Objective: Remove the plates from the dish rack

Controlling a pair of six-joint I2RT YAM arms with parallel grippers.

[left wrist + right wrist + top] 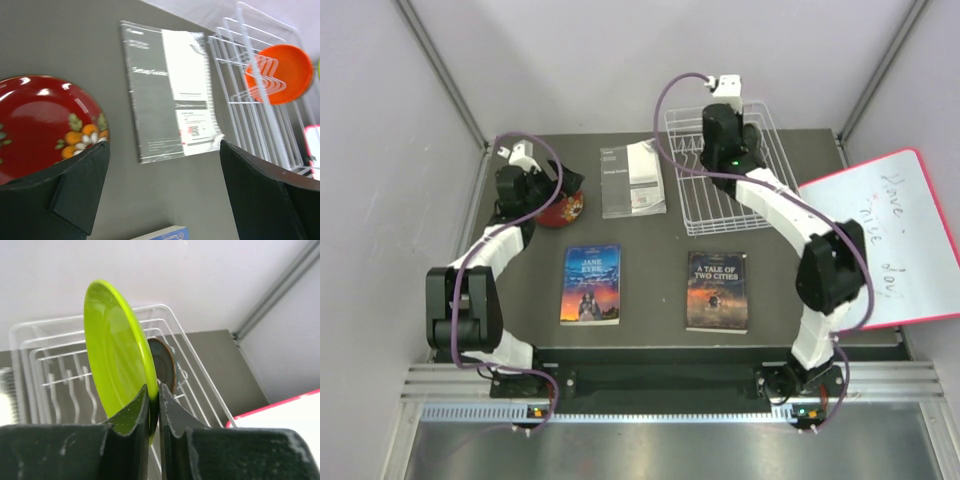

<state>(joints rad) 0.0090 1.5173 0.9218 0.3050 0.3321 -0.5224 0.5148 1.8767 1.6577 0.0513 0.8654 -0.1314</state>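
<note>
1. Right fingers point(132, 415): pinched tight on the lower rim of the lime green plate point(112, 350), which stands upright on edge over the dish rack point(715, 210).
2. Just behind it, a dark plate point(165, 362) stands in the rack.
3. Left fingers point(80, 185): spread wide, holding nothing, above the bench point(60, 45).
4. Red plate point(35, 120) lies flat on the bench just beside them; orange plate point(285, 70) stands upright in the rack.

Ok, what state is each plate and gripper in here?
lime green plate: upright, rim pinched by right gripper.
orange plate: upright in dish rack.
dark plate: upright behind the green one.
red plate: flat on table, face up.
left gripper: open, empty.
right gripper: shut on lime green plate.
</note>
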